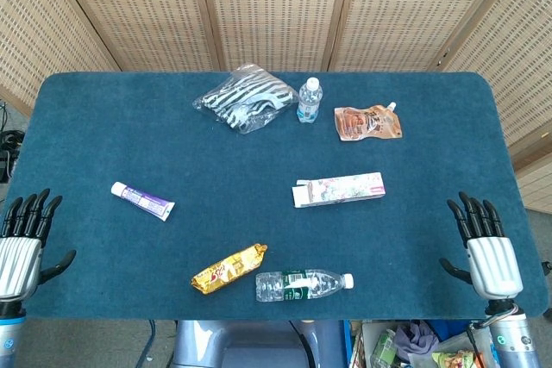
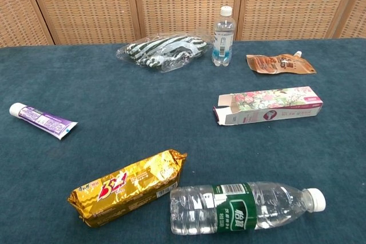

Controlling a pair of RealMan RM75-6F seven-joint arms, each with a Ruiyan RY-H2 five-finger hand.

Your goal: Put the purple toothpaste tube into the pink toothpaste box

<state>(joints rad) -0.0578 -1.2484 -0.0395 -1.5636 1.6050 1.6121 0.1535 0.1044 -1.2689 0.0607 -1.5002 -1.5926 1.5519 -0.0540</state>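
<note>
The purple toothpaste tube [image 1: 142, 201] [image 2: 42, 120] lies flat on the blue table's left side, white cap pointing left. The pink toothpaste box [image 1: 338, 189] [image 2: 269, 106] lies right of centre with its left end flap open. My left hand [image 1: 22, 242] hovers at the table's front left corner, fingers spread, holding nothing, well left of the tube. At the front right corner my right hand [image 1: 485, 248] is likewise spread and empty, far right of the box. Neither hand shows in the chest view.
A gold snack pack [image 1: 228, 268] and a lying water bottle [image 1: 304, 284] sit near the front edge. At the back are a zebra-striped bag [image 1: 244, 97], a small upright bottle [image 1: 309, 99] and a brown pouch [image 1: 368, 122]. Wicker screens stand behind the table [image 1: 95, 118].
</note>
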